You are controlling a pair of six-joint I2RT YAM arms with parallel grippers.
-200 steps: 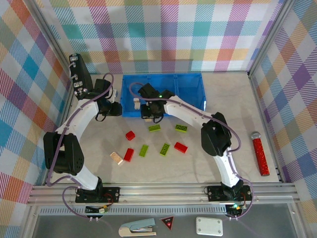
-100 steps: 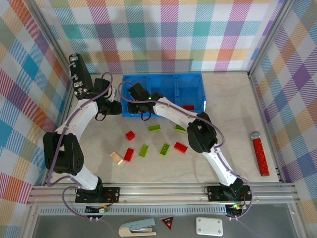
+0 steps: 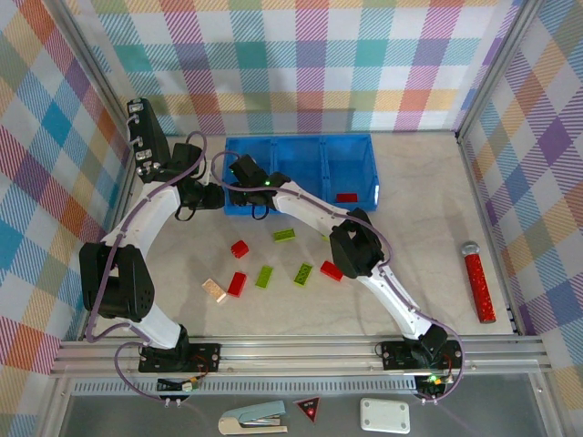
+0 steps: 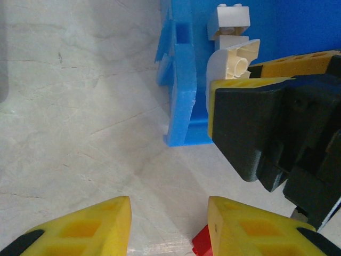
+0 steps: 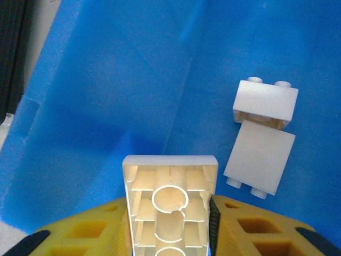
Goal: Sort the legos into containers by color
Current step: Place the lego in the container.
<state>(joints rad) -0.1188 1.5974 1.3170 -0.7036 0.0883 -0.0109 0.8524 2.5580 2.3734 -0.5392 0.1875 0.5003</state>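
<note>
Small studded bricks (image 3: 265, 277) in red, lime and cream lie scattered on the surface (image 3: 428, 182) in front of the blue tray (image 3: 301, 138). One red brick (image 3: 346, 198) sits in the tray's right compartment. The left pincer (image 4: 168, 216) hangs just outside the tray's near left corner, its fingers apart with bare surface between them. The right pincer (image 5: 170, 218) is clamped on a cream brick (image 5: 170, 181), hollow underside toward its camera, over the left compartment. There two pale bricks (image 5: 265, 101) lie touching on the blue floor. The two pincers are near each other at that corner. Open surface runs right of the tray toward a red stick (image 3: 477, 282) by the right wall.
</note>
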